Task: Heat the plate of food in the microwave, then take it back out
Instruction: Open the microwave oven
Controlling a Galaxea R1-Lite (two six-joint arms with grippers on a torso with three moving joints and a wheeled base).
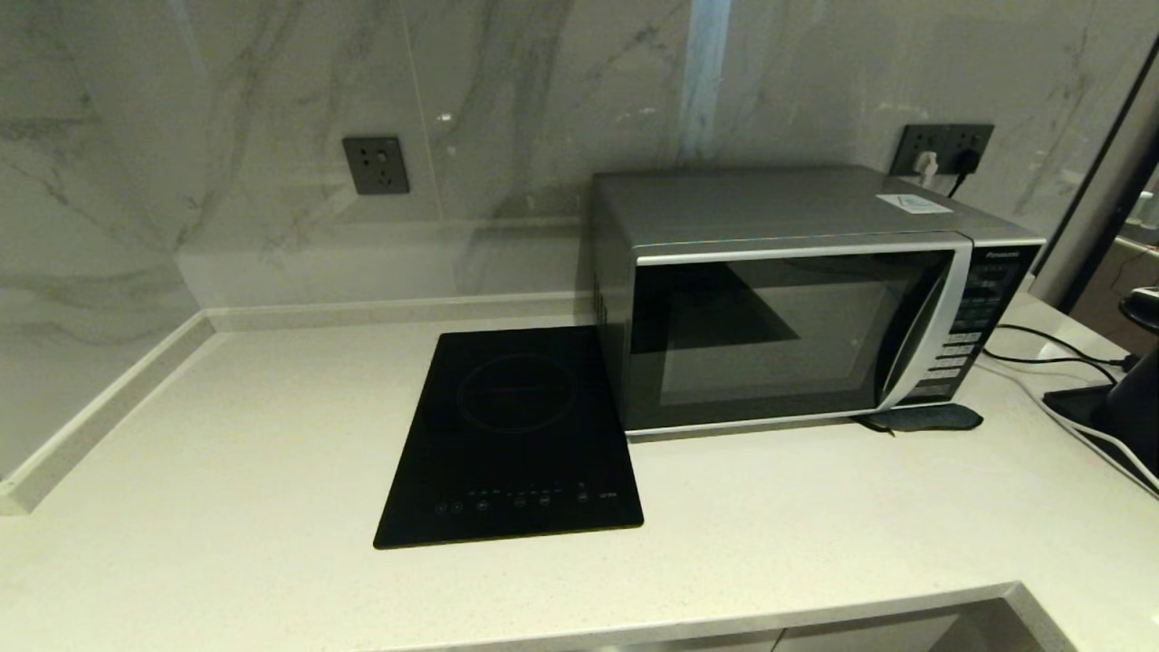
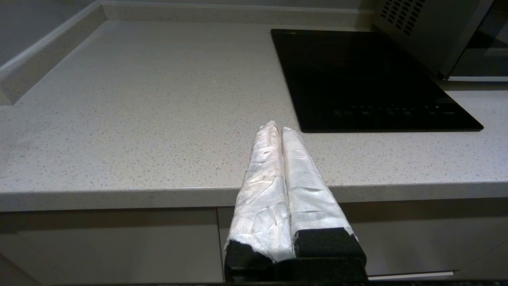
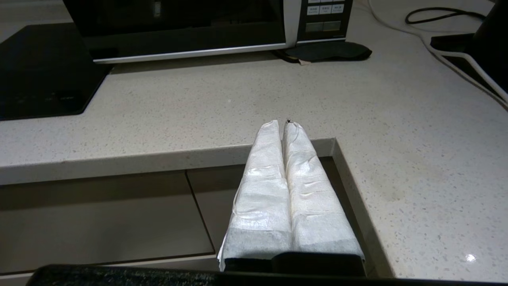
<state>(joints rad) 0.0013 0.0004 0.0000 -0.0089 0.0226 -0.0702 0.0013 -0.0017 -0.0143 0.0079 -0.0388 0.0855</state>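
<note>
I see one microwave (image 1: pixel 797 308), door closed, on the counter (image 1: pixel 226 453) beside one black hob (image 1: pixel 512 435); no plate is visible. My left gripper (image 2: pixel 276 128) and right gripper (image 3: pixel 282 124) hang at the counter's front edge, fingers pressed together, holding nothing.

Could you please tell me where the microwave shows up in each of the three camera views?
Head view: the microwave stands right of centre, door shut.
Left wrist view: only its vented side and door corner show.
Right wrist view: its lower door and button panel show.
Shared landmark: the black hob beside it.
</note>
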